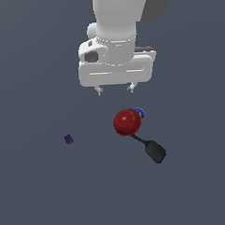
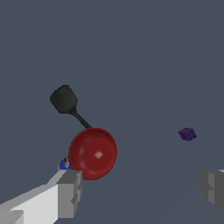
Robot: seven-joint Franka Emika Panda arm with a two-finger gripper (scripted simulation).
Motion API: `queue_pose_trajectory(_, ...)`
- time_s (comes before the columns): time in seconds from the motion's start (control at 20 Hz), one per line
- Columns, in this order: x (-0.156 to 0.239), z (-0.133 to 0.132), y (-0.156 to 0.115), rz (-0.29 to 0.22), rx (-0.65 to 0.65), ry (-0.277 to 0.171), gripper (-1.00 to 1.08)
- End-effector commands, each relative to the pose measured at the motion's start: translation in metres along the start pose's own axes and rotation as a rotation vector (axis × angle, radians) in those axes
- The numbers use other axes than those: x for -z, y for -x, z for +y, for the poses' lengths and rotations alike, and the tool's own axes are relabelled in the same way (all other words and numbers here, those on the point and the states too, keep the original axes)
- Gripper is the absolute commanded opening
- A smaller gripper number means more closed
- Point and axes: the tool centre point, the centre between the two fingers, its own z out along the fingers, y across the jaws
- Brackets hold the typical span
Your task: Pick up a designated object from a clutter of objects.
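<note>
Nearest the camera in the exterior view lies the dull black, rounded paddle-shaped thing (image 1: 155, 151) with its thin dark stem (image 1: 138, 139), flat on the grey floor (image 1: 44, 197). The stem runs back toward the glossy red round ball (image 1: 127, 122) and appears to touch or slip under it. Off to the exterior view's left, well apart, sits a tiny purple cube (image 1: 68, 139). Just behind the ball, a small blue can (image 1: 140, 113) peeks out, mostly hidden. Farthest back, the white gripper (image 1: 115, 89) hangs above the floor, fingers spread wide and holding nothing. The wrist view confirms empty jaws, with the paddle (image 2: 64, 99) beyond the ball (image 2: 93, 153). Nothing is grasped yet; by my judgement the approach, descent, closing and lift all remain.
</note>
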Motion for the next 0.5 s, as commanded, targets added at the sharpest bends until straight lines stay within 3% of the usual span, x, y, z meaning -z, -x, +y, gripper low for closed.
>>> queue_pose_trajectory(0.0, 0.0000, 0.0000, 0.0000, 0.000, 0.000, 0.000, 1.00)
queue_pose_trajectory(0.45, -0.0037, 0.0094, -0.0002, -0.020, -0.001, 0.016, 1.00)
